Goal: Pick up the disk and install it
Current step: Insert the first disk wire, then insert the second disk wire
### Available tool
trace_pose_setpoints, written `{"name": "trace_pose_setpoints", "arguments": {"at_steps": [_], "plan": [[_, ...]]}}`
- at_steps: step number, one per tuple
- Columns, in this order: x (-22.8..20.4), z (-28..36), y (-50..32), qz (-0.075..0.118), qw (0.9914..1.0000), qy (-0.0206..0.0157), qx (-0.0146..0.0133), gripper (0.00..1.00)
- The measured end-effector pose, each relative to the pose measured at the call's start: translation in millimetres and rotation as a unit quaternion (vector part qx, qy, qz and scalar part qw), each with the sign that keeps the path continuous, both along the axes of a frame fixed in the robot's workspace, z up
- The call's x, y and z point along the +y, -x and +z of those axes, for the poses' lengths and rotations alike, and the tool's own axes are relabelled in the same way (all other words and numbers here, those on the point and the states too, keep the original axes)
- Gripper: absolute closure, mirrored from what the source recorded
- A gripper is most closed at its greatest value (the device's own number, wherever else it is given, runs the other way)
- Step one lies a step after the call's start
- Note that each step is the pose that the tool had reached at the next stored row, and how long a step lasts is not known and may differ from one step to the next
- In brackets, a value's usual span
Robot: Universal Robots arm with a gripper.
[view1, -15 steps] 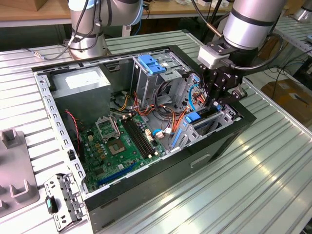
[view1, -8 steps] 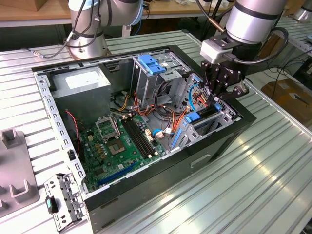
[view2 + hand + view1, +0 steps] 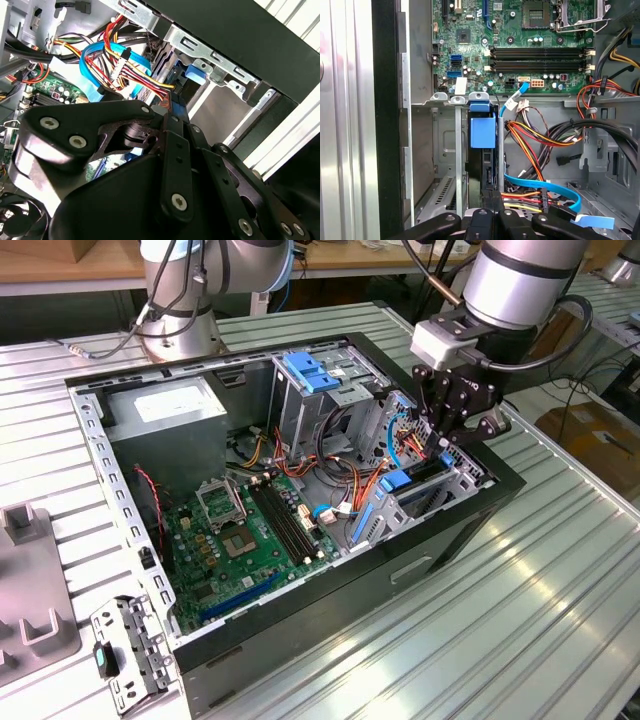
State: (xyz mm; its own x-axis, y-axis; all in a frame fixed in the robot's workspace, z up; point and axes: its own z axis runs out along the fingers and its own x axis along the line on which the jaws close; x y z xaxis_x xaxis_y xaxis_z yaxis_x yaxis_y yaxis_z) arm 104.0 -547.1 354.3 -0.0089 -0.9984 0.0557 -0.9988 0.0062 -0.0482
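The disk, black with bright blue rails, stands on edge in the metal drive cage at the case's front corner, on the exterior view's right. In the first wrist view the disk shows its blue tab and a thin black edge running down into the cage slot. My gripper hangs straight over the disk's upper edge, with its fingers drawn close together on it. In the second wrist view the gripper meets the disk just past the red and yellow wires.
The open computer case lies on a ribbed metal table. It holds a green motherboard, a power supply and a blue-topped bracket. Bundled wires and blue cables crowd the space beside the cage. A loose metal bracket lies outside the case.
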Motion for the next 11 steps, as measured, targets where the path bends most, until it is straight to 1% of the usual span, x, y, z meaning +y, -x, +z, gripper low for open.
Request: {"name": "trace_pose_setpoints", "arguments": {"at_steps": [11], "plan": [[0.0,0.6,0.8,0.0,1.0,0.0001,0.0,0.89]]}}
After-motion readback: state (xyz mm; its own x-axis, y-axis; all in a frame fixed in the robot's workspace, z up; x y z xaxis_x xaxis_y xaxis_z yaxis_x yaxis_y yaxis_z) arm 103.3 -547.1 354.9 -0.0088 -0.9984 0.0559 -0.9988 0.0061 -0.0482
